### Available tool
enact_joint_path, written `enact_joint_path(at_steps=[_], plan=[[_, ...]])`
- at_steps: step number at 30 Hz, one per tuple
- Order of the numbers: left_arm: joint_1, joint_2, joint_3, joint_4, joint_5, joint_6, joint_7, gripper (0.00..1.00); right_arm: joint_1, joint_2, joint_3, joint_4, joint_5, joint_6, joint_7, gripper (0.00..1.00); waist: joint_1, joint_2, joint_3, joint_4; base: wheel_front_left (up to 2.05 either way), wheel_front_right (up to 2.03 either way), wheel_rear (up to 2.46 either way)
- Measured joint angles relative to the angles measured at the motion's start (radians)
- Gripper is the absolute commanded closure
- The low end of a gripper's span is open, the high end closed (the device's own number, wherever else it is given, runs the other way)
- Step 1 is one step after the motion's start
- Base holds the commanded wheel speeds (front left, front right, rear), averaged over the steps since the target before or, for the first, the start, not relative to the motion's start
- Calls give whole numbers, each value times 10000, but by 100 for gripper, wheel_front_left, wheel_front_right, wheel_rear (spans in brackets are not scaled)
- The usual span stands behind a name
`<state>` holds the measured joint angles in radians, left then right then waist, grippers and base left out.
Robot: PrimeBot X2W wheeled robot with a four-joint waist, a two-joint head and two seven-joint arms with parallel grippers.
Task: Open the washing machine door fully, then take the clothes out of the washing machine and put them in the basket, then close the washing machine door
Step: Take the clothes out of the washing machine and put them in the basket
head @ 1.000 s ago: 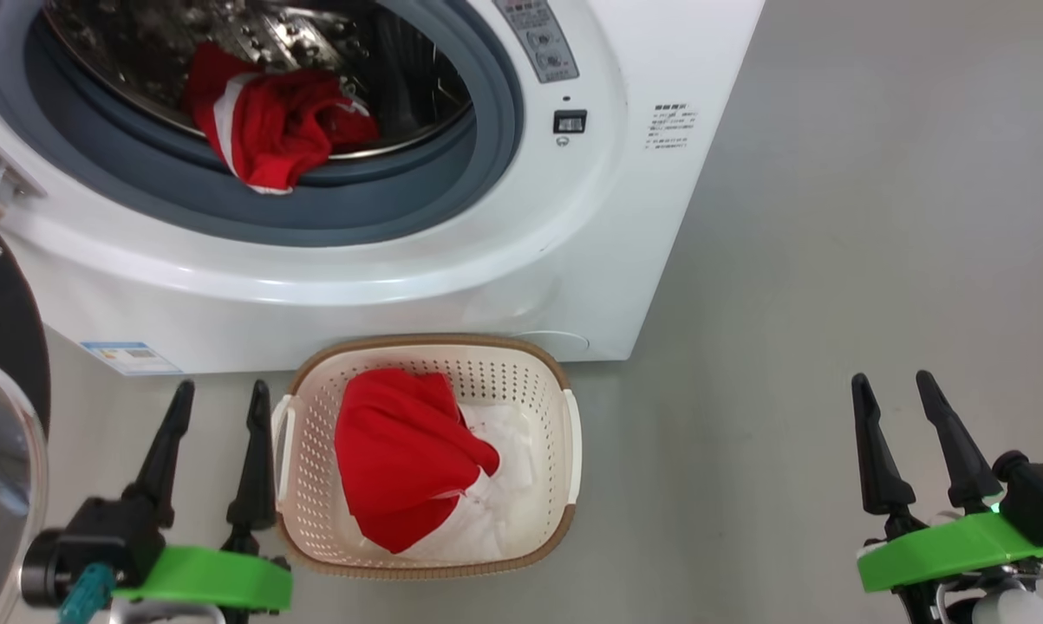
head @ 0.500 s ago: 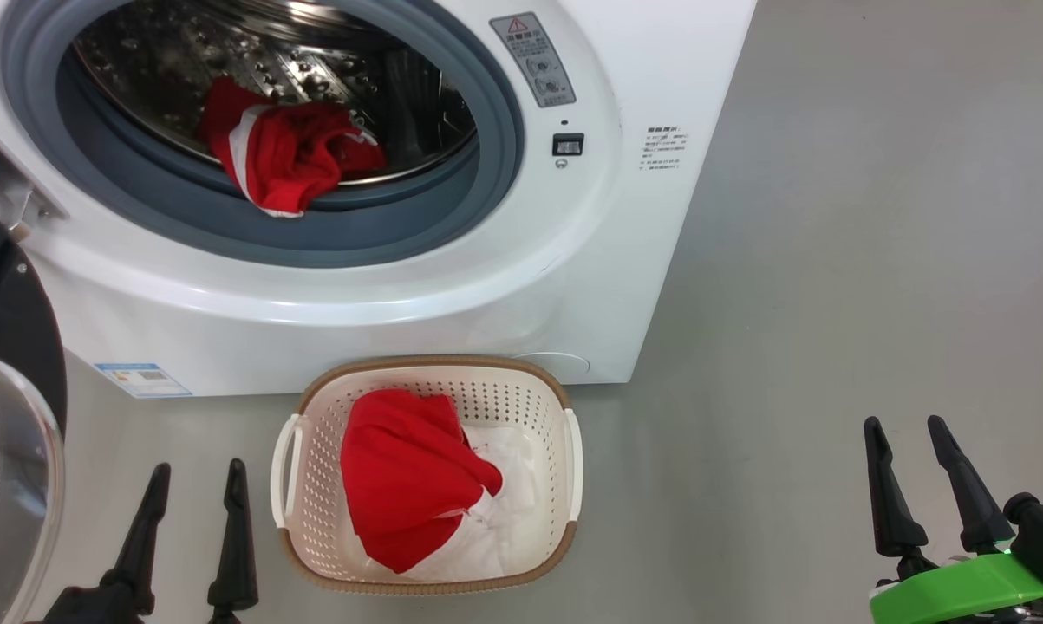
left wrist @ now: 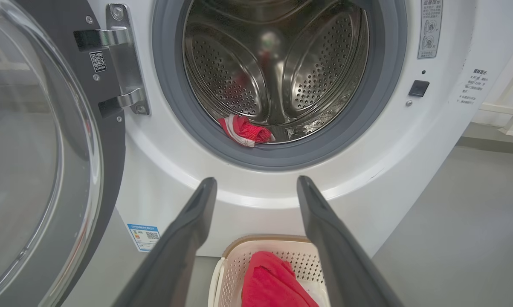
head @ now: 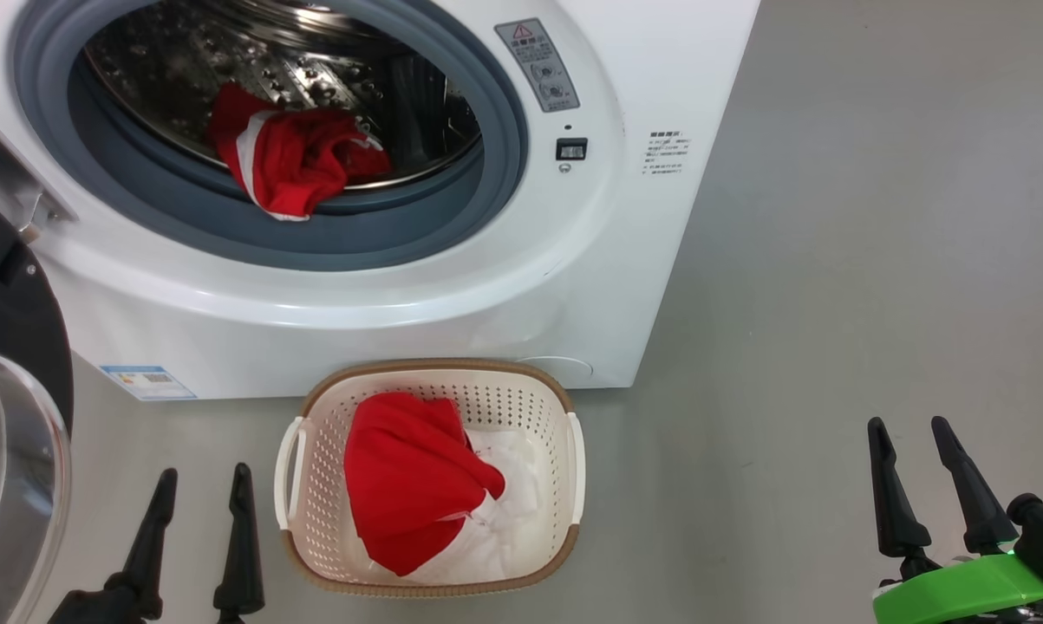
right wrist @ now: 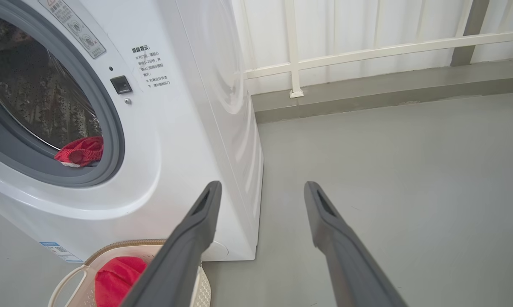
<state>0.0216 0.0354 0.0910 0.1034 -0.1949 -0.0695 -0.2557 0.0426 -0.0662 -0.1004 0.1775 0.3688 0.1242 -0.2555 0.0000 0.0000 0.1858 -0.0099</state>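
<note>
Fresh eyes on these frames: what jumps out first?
A bright red garment lies at the front lip of the drum inside the white washing machine, whose door stands swung open at left. Below it, another red-and-white garment sits in the cream basket on the floor; the left pincer and right pincer flank it, both open and empty.

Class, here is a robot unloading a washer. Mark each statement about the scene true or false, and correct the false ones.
1. The door is open. True.
2. The drum is empty. False: red clothes lie at its front edge.
3. The basket holds a red garment. True.
4. The right tool grips clothes. False: it is open and empty.
5. The basket stands on top of the washer. False: it stands on the floor in front of it.
6. The left tool is open. True.
</note>
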Motion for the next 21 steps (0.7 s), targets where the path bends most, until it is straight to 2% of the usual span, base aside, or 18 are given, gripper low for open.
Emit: enact_joint_path(at_steps=[6,15,21], plan=[[-527,2,-182,282,140,-31,0,0,-14,2,-10,-8,0,0,0,0,0,0,226,4,0,0,0],[-2801,2,-591,1388,838,-221,0,0,-384,38,4,-96,0,0,0,0,0,0,849,53,0,0,0],[-5239,56,-938,3246,1177,-357,0,0,-1033,59,86,-176,0,0,0,0,0,0,1534,61,0,0,0]])
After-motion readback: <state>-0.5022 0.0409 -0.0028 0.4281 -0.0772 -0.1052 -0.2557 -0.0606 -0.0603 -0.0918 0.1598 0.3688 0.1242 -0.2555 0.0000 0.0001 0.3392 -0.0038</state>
